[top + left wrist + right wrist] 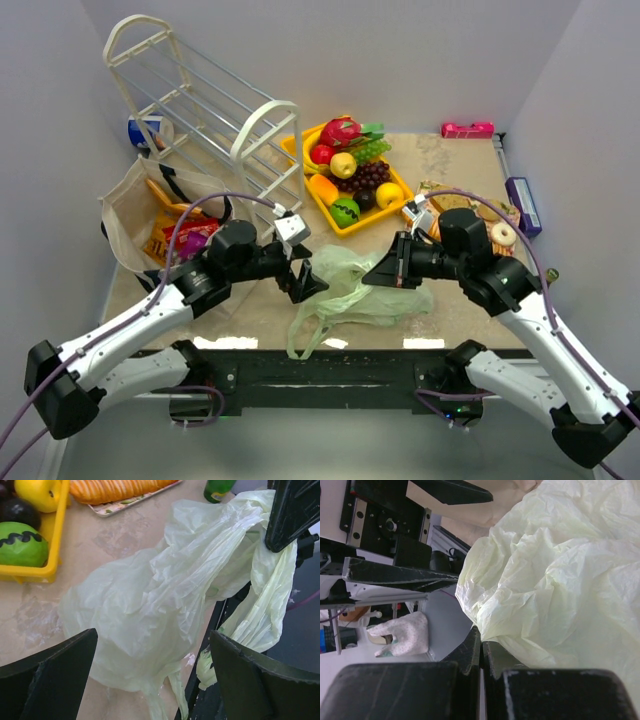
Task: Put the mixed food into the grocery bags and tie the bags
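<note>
Pinching the thin, crinkly, pale-green plastic bag at its edge, the right gripper is clamped shut on it near the table's front; the left gripper gapes wide, empty, just beside. The film could slip free if tugged sideways.

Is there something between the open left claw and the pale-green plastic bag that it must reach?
Nothing visible stands in the way. The left claw is open, and the plastic bag lies directly ahead of it on the table. The right claw, shut on the bag's raised edge, is off to one side.
</note>
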### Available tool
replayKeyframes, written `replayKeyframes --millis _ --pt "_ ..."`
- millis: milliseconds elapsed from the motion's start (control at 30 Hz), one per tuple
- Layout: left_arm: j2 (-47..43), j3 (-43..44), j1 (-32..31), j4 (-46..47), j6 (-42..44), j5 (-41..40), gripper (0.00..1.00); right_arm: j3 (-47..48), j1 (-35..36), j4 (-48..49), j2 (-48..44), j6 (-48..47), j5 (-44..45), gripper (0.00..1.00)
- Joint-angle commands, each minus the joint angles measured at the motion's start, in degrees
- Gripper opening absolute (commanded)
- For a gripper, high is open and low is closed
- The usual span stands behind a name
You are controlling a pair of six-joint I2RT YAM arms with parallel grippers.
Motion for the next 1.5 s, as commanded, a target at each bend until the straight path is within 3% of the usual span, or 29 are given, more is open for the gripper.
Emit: replayKeyframes --millis 0,100,167,200,233,300,333,400,433,533,733,800,1000,1133,1467 --pt "3.6 2.6 -1.0 8.0 3.0 7.0 1.0 -1.1 -0.1 1.0 -1.3 -0.1 -1.4 0.0" --pt "6.7 3.1 -1.3 10.9 2.7 8.8 0.96 -1.4 -0.1 0.8 -1.4 -0.6 -1.5 0.0" --pt "8.9 3.0 -1.4 12.6 1.9 9.6 0.77 -1.2 -0.2 0.1 -1.4 -1.2 -1.3 0.0" --pt "9.7 3.0 -1.4 14.1 1.5 10.3 0.65 -0.9 -0.2 -0.2 -1.3 -1.4 -0.8 0.0" --pt "10.4 3.0 -1.3 14.7 0.6 10.9 0.39 -0.6 -0.2 -0.8 -1.2 -1.8 -0.6 0.0" --pt "12.6 3.6 -1.3 13.1 0.3 10.9 0.11 1.2 -0.2 -2.0 -0.8 -3.1 1.3 0.02" --pt "13.4 4.7 -1.3 11.6 0.1 10.0 0.0 2.2 -0.1 -4.0 -0.5 -3.9 2.2 0.08" --pt "15.3 5.9 -1.1 5.8 -0.3 6.4 0.0 6.2 -0.1 -6.6 -0.4 -7.3 5.4 0.33" --pt "16.1 7.0 -0.3 4.2 -1.9 5.6 0.0 7.8 -0.1 -8.7 -0.4 -8.6 10.3 0.62" --pt "18.9 8.0 2.1 0.3 -6.9 5.5 0.0 12.5 -0.1 -11.8 -0.6 -15.6 16.1 0.8" --pt "21.2 7.7 6.5 -0.4 -14.0 6.0 0.0 9.9 1.3 -6.0 -0.5 -20.3 12.0 0.77" --pt "22.1 7.7 6.9 -0.1 -14.9 6.2 0.0 6.9 5.6 -3.5 -0.6 -19.2 14.8 0.75" --pt "25.5 8.0 8.5 0.8 -16.6 9.9 0.0 1.8 27.5 7.0 2.3 -16.9 27.0 0.76" --pt "26.3 8.5 8.9 1.1 -17.0 11.0 0.0 1.5 40.4 8.0 12.2 -19.1 38.8 0.78" --pt "27.7 10.1 9.8 -1.0 -15.4 11.1 0.0 -0.8 43.0 9.8 23.7 -20.4 53.6 0.75"
